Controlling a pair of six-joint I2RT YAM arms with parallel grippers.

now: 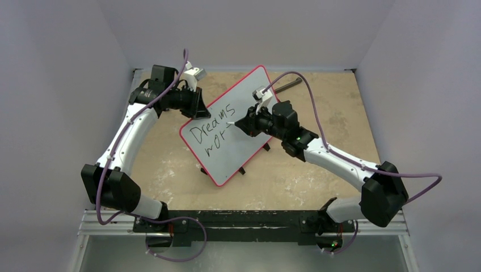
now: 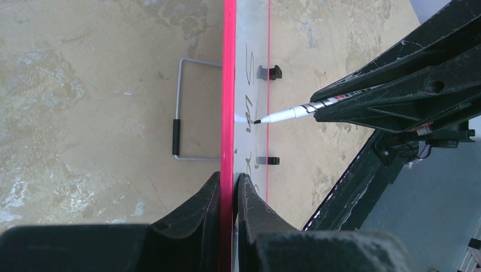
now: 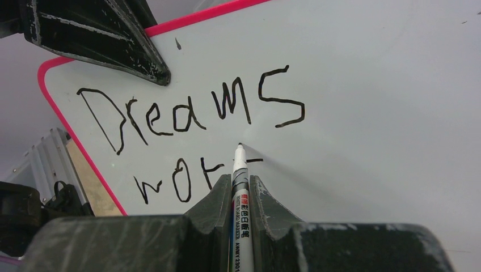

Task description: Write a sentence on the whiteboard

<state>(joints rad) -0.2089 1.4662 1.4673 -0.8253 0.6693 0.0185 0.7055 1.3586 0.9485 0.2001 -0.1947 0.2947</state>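
Note:
The whiteboard (image 1: 238, 110), white with a thin red rim, stands tilted on the table. My left gripper (image 1: 199, 106) is shut on its upper left edge; in the left wrist view (image 2: 229, 187) the fingers clamp the red rim (image 2: 228, 85). The sentence (image 3: 187, 110) reads "Dreams" with "wor" and a short dash on the line below. My right gripper (image 3: 240, 187) is shut on a white marker (image 3: 240, 170), whose tip touches the board just below "Dreams". The marker also shows in the left wrist view (image 2: 295, 111).
A wire stand (image 2: 178, 113) props the board from behind. Black clips (image 2: 269, 72) sit at the board's bottom edge. A dark rod-like object (image 1: 289, 85) lies on the tan table behind the board. Grey walls close in on three sides.

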